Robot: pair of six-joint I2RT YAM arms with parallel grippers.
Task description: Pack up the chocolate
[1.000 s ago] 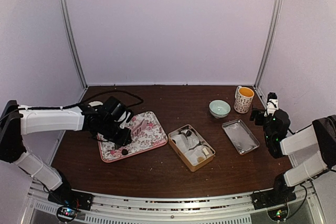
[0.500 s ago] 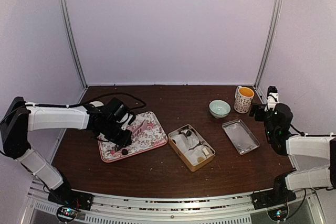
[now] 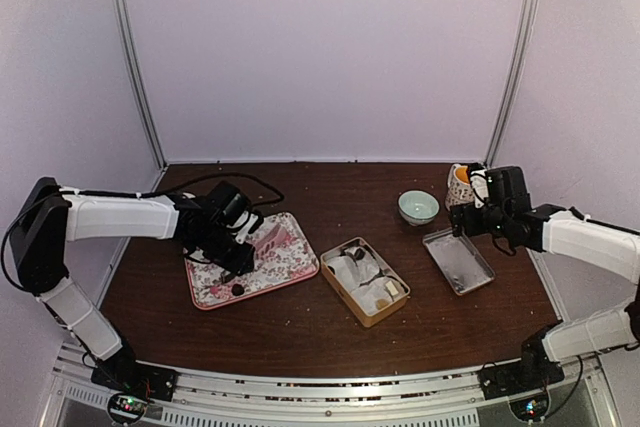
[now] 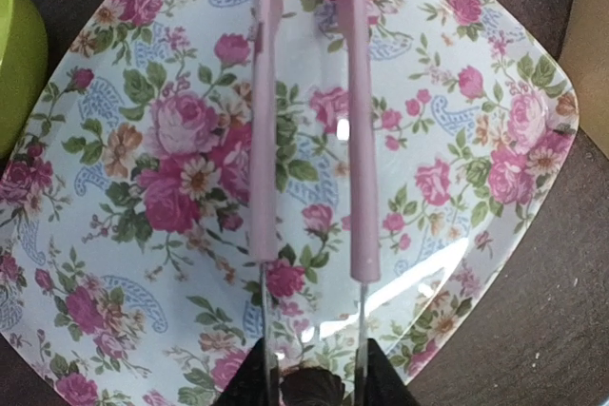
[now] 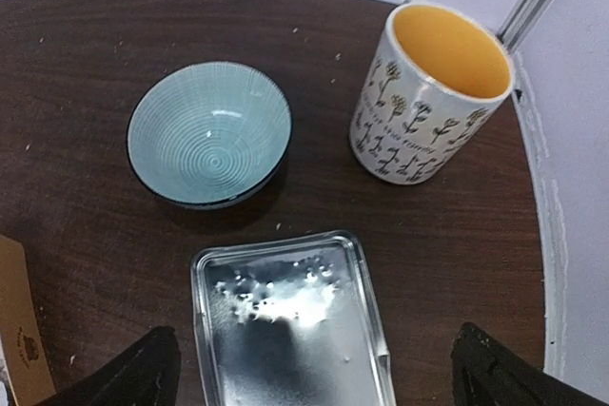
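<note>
Mug [image 5: 428, 111] and bowl [image 5: 209, 145] stand just behind metal tray [image 5: 285, 349].

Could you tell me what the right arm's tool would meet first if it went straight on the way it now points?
The right tool would probably meet the metal tray, lying just ahead of it; the blue bowl and mug sit farther on. Depth is unclear.

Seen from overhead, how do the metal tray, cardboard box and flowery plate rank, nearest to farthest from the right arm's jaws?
1. Metal tray, on the right, beside them.
2. Cardboard box, mid-table.
3. Flowery plate, far left.
</note>
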